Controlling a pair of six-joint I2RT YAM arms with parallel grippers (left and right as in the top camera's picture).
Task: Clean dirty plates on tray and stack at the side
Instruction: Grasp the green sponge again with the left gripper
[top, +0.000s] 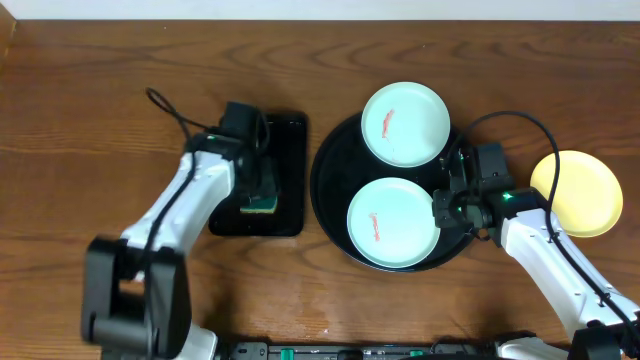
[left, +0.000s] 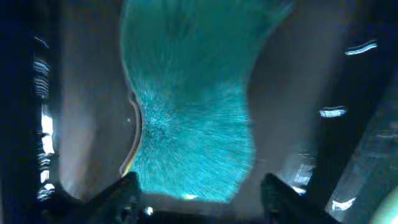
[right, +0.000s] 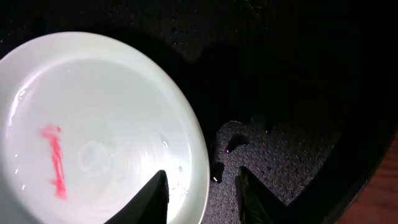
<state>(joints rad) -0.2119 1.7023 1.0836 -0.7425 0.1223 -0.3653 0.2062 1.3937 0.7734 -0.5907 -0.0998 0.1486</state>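
Over on the left of the overhead shot, the left gripper (top: 262, 188) is down over the small rectangular black tray (top: 290, 135), and there's a sponge (top: 262, 204) lying in it. From the left wrist, the teal sponge face (left: 193, 124) fills the middle of the frame. The jaws are spread to either side of its lower end, and a sliver of gap shows by the right-hand finger (left: 277, 196).

To the centre-right sits the big round tray (top: 330, 170), carrying two mint plates. The upper plate (top: 405, 123) sits towards the top of the tray and the lower plate (top: 392, 222) just below it, their rims very close. Each has a red smear. The yellow plate (top: 577, 193) sits off the tray on the bare wooden table (top: 100, 80), at the far right.

The right gripper (top: 443, 210) hangs at the lower plate's right edge. In the wrist view its jaws stand partly apart, straddling the plate rim (right: 198, 155): one finger (right: 157, 193) is over the white, the other over the wet black tray floor (right: 292, 143). It is pinching nothing. Beads of water dot the tray there. A dark cable (top: 168, 108) loops across the table at upper left.
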